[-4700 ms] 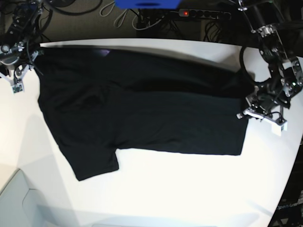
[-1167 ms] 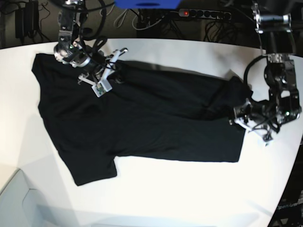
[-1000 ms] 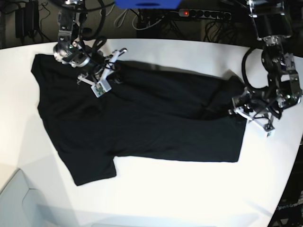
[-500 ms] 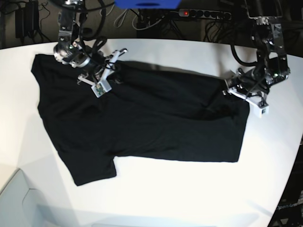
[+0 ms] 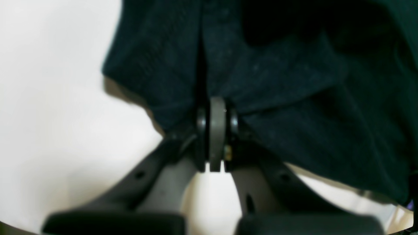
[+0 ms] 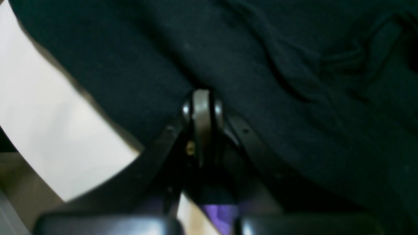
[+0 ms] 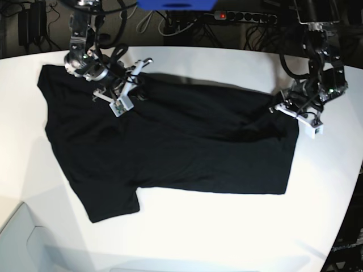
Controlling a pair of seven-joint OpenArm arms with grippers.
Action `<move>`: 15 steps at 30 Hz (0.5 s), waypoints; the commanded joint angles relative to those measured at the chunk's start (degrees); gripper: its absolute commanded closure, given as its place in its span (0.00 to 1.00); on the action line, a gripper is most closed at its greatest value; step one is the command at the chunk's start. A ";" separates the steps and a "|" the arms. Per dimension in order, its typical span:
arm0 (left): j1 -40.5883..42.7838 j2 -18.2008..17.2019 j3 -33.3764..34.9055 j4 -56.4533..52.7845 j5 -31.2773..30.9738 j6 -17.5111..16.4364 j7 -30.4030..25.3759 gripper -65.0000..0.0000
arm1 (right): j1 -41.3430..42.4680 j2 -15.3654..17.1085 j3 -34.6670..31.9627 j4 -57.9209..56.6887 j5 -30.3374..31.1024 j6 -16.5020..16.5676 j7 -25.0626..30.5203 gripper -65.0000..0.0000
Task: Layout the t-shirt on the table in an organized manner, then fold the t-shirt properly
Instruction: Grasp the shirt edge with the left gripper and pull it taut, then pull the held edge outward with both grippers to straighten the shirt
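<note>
Left wrist view: the left gripper (image 5: 214, 111) has its jaws closed on a bunched edge of the black t-shirt (image 5: 294, 81), probably to pull that edge flat; how much cloth is caught is hidden.

Right wrist view: the right gripper (image 6: 202, 104) is clamped on the t-shirt near its edge; a purple patch below is blurred.

Base view: the t-shirt lies spread across the middle of the table (image 7: 227, 232), rumpled toward the far edge, each arm holding one end.
</note>
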State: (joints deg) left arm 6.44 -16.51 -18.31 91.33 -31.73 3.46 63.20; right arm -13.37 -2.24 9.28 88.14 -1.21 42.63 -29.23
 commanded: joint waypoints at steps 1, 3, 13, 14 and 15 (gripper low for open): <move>-0.77 -1.47 -0.46 1.02 -0.32 0.36 -0.65 0.99 | -1.01 0.61 0.61 -0.80 -7.62 -2.63 -8.17 1.00; -1.91 -1.99 -0.46 1.02 -0.32 0.36 -0.47 1.00 | -1.01 0.61 0.61 -0.80 -7.62 -2.63 -8.17 1.00; -11.23 -6.83 0.15 0.32 -0.23 0.10 -0.30 1.00 | -1.01 0.70 0.44 -0.80 -7.62 -2.63 -8.26 1.00; -11.93 -7.27 0.15 0.49 -0.23 0.10 -0.21 1.00 | -1.01 0.70 0.44 -0.80 -7.62 -2.63 -8.26 1.00; -12.55 -8.06 0.15 0.41 -0.23 0.10 -0.21 1.00 | -1.01 0.70 0.52 -0.80 -7.62 -2.63 -8.26 1.00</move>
State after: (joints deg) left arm -5.30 -23.11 -17.72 90.76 -32.58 3.11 64.16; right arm -13.37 -2.22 9.32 88.18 -1.19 42.63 -29.26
